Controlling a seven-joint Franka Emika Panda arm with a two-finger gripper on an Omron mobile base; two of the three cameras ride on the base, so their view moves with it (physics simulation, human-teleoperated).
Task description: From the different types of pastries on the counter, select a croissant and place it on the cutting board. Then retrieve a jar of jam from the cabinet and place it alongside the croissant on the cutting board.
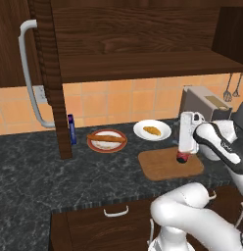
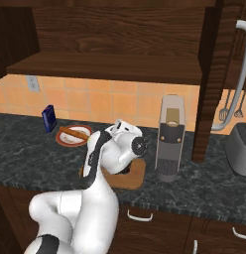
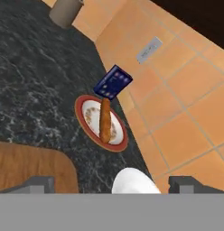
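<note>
Jar of jam [image 1: 182, 157] on cutting board [image 1: 162, 166], just below wide-spread fingers [image 3: 38, 184]

Back wall [image 1: 118, 100] is tiled in orange-tan squares with pale grout. A white wall socket [image 1: 41, 93] sits on it at left; it is seen also in the hand view, above the surface. Utensils [image 1: 232, 88] hang on the tiles at far right. A grey toaster [image 1: 204, 103] stands against the wall. In the right base view a tall grey appliance [image 2: 170, 136] stands upright just beside a dark wood post [image 2: 207, 84]. Below the surface edge, dark wood drawers [image 1: 99, 223] carry pale curved handles [image 1: 116, 212]. Light is even, with soft shadows.
</note>
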